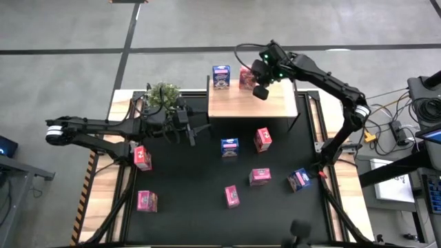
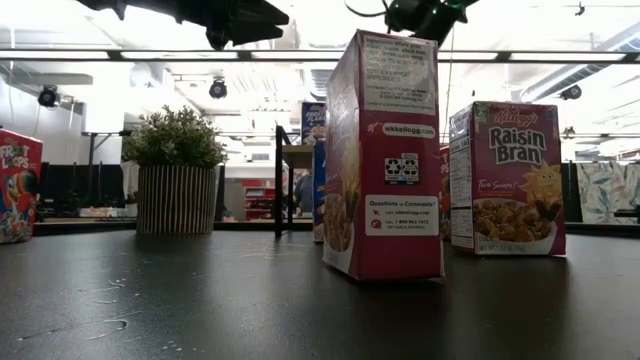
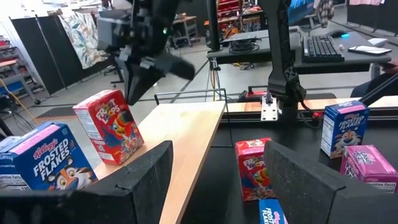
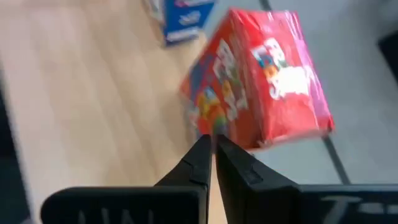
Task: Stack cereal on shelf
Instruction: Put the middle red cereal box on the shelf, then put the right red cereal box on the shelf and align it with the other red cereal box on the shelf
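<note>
While most of the cereal lies loose on the counter (image 1: 193,207), two boxes already stand on the shelf (image 1: 252,103), so the task looks roughly a fifth done.

Left to right, high view:
- Two boxes near the counter's left edge, a red one mid-way (image 1: 142,158), a pink one toward the near left corner (image 1: 147,200).
- Left end effector (image 1: 191,131) hovers beside the potted plant (image 1: 162,95) near the far left corner, jaws spread, nothing between them.
- Shelf at the far edge: blue box (image 1: 221,76) at its far left corner, red box (image 1: 246,78) just beside it.
- Right end effector (image 1: 261,91) over the shelf, just beside the red box, fingers clenched together on nothing.
- Counter middle: blue box (image 1: 229,147), pink box (image 1: 232,195), pink box (image 1: 260,177), red box (image 1: 262,138).
- Blue box (image 1: 299,180) nearer the right edge, lying askew.

Seven boxes left to bring up, by my count.
</note>
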`<state>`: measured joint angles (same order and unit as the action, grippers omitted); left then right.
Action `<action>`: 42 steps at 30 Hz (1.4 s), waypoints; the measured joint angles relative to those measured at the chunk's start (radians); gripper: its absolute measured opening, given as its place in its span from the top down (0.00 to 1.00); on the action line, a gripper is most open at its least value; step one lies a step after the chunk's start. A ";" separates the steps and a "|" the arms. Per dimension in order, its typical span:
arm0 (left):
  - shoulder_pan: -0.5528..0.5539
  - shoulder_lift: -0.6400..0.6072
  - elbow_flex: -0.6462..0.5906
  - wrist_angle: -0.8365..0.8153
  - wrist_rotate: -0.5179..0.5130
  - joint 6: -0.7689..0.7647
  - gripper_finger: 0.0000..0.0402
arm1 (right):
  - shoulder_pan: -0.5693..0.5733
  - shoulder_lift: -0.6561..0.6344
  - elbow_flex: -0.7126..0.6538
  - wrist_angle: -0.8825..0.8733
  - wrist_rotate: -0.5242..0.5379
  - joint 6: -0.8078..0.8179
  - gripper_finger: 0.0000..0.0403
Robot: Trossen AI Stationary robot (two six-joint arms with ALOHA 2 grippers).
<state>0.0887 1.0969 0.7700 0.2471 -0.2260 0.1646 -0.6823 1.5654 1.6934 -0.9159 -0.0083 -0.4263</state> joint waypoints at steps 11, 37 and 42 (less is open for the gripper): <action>0.000 0.000 0.000 0.000 0.000 0.006 0.41 | -0.011 0.000 -0.013 0.060 0.088 -0.016 0.97; 0.000 0.001 0.000 -0.003 0.000 0.010 0.41 | 0.060 -0.071 -0.013 -0.048 0.079 0.089 0.97; 0.000 0.001 0.000 -0.010 0.000 0.010 0.41 | 0.162 -0.123 -0.012 -0.118 0.075 0.253 0.97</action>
<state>0.0888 1.0981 0.7700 0.2368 -0.2260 0.1743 -0.5200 1.4426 1.6810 -1.0341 0.0667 -0.1736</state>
